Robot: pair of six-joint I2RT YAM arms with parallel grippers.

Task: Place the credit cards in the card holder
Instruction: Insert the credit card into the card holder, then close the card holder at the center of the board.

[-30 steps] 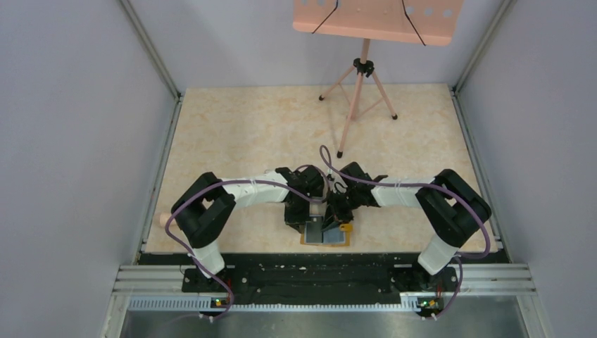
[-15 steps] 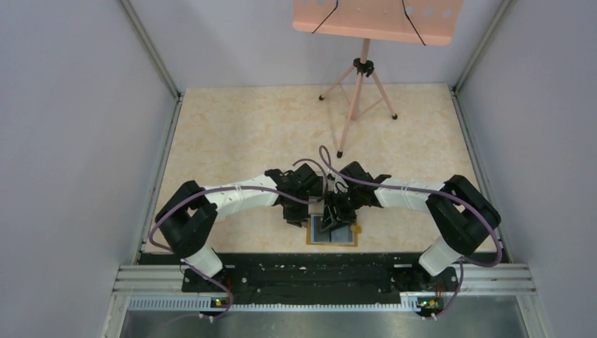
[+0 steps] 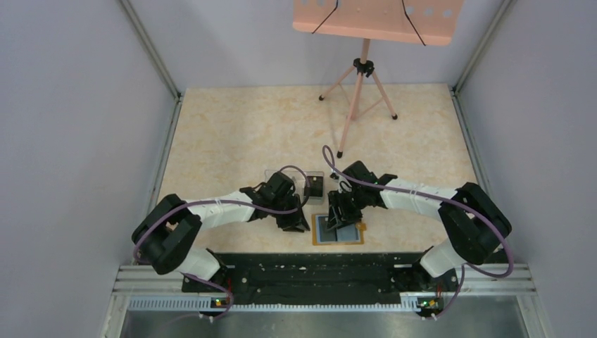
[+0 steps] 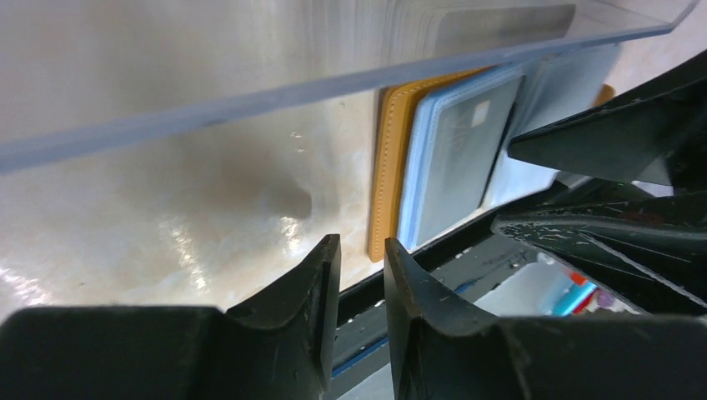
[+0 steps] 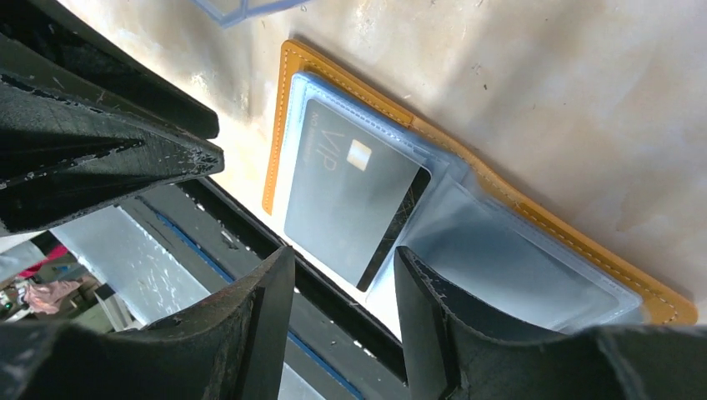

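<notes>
The orange card holder [image 3: 346,237] lies open at the table's near edge, blue-grey pockets up. In the right wrist view a dark grey card [image 5: 346,196] marked VIP lies in its left pocket, with the orange rim [image 5: 275,142] around it. My right gripper [image 3: 336,220] hovers open and empty over the holder [image 5: 343,258]. My left gripper [image 3: 299,224] sits just left of the holder, its jaws a narrow gap apart and empty [image 4: 363,246]. The left wrist view shows the holder's edge [image 4: 388,167] and the card [image 4: 454,158].
A clear plastic box [image 3: 288,177] stands behind the left gripper with a small dark piece [image 3: 315,185] at its right end; its wall [image 4: 333,50] fills the top of the left wrist view. A pink music stand's tripod [image 3: 359,91] stands at the back. The black rail [image 3: 310,271] runs just below the holder.
My left arm has risen slightly and turned beside the card holder, uncovering the clear box. My right gripper stays over the holder, which has shifted slightly right.
</notes>
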